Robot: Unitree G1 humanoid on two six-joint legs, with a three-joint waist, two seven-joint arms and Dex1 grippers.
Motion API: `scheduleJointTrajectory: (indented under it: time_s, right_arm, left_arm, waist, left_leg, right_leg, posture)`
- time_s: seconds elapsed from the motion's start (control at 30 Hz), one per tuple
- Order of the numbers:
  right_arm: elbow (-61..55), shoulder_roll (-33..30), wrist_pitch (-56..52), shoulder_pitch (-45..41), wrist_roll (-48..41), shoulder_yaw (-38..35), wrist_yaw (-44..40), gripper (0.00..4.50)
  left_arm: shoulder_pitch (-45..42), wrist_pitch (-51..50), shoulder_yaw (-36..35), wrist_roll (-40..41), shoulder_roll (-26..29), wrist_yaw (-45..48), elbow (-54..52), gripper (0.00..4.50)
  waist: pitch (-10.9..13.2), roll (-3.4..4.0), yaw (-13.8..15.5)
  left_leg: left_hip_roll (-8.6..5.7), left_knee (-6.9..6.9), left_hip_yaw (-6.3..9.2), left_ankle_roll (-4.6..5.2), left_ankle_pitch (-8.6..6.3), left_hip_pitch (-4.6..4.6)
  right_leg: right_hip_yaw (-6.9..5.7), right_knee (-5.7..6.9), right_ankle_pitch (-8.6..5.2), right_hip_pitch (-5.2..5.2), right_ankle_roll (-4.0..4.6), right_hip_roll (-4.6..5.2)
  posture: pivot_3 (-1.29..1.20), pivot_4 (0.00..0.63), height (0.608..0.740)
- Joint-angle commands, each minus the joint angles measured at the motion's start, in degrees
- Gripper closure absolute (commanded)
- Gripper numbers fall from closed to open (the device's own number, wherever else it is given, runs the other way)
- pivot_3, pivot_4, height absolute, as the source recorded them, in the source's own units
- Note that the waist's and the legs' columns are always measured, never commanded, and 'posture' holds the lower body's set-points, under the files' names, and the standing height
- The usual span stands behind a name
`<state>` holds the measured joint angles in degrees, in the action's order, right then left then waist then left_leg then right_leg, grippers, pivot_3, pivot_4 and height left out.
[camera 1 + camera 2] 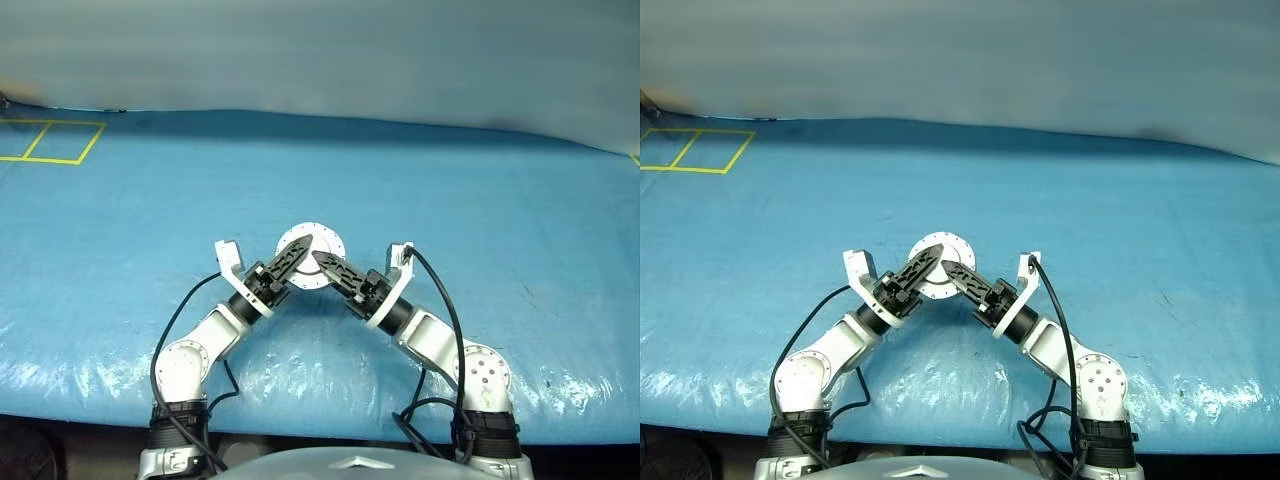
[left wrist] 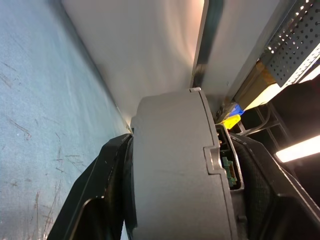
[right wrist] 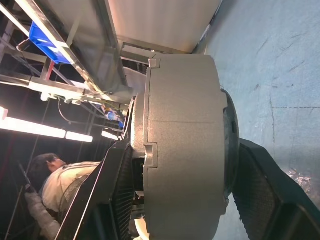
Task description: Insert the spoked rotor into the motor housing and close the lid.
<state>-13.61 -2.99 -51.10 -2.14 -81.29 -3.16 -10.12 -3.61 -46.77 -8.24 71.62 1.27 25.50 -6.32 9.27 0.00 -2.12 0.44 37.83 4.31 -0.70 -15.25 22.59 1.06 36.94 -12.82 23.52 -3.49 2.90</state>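
Observation:
The motor housing (image 2: 175, 170) is a short grey round can, held above the blue table between my two grippers. Its pale round lid (image 1: 322, 239) with a raised centre circle faces up and lies shut against the can, with only a thin seam showing around the side. My left gripper (image 1: 291, 258) comes in from the left, and its fingers (image 2: 100, 200) clamp the can's flat faces. From the right, my right gripper (image 1: 326, 263) is closed on the same can (image 3: 182, 150). The spoked rotor is hidden.
A blue tarp (image 1: 500, 220) covers the whole table, and its front edge runs just before my arms. Yellow tape squares (image 1: 55, 140) mark the far left corner. A person (image 3: 55, 185) stands off to the side under metal racking and strip lights.

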Motion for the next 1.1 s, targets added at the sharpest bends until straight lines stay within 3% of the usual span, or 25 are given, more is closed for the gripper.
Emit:
scheduleJointTrajectory:
  time_s: [0.03,0.17,0.37,0.87,1.1]
  right_arm:
    - [-4.1,1.5,2.1,-2.5,-1.5,-0.1,-2.4,2.08]
    - [-3.9,1.7,2.2,-2.5,-1.8,-0.1,-2.7,2.08]
    - [-3.5,1.7,2.1,-2.6,-1.8,-0.2,-2.6,0.26]
    - [-3.1,1.8,2.5,-2.8,-1.5,0.0,-2.0,0.22]
    - [-2.8,2.0,2.5,-2.9,-1.6,-0.3,-1.6,0.22]
  left_arm:
    - [0.0,-0.1,-0.5,0.3,-0.1,0.6,0.3,1.97]
    - [-0.6,-0.7,-1.4,1.7,0.0,0.0,0.5,1.97]
    - [-2.0,0.6,-2.8,1.1,-0.3,-3.2,1.5,1.97]
    - [-3.0,4.8,-3.6,-3.6,0.1,-4.3,0.3,2.07]
    - [-6.9,11.8,-9.7,-1.9,-0.6,-6.7,-1.2,2.07]
  waist:
    - [0.0,0.0,0.0]
    - [0.0,0.0,0.0]
    - [0.0,0.0,0.0]
    - [0.0,0.0,0.0]
    - [0.0,-0.01,-0.2]
  left_leg:
    - [0.0,0.0,0.0,0.0,0.0,0.0]
    - [0.0,0.0,0.0,0.0,0.0,0.0]
    - [0.0,0.01,0.0,0.0,0.0,0.0]
    - [0.0,0.01,0.0,0.0,0.0,0.01]
    - [0.03,0.02,0.0,-0.01,0.01,-0.02]
  right_leg:
    - [0.0,0.0,0.0,0.0,0.0,0.0]
    - [0.0,0.0,0.0,0.0,0.0,0.0]
    - [0.0,0.01,0.01,0.0,-0.01,0.0]
    - [0.0,0.01,0.01,0.0,0.0,0.0]
    - [0.01,0.03,0.03,0.01,0.01,-0.03]
  posture:
    - [0.0,0.15,0.74]
    - [0.0,0.15,0.74]
    - [0.0,0.15,0.74]
    - [0.0,0.15,0.74]
    - [0.0,0.15,0.74]
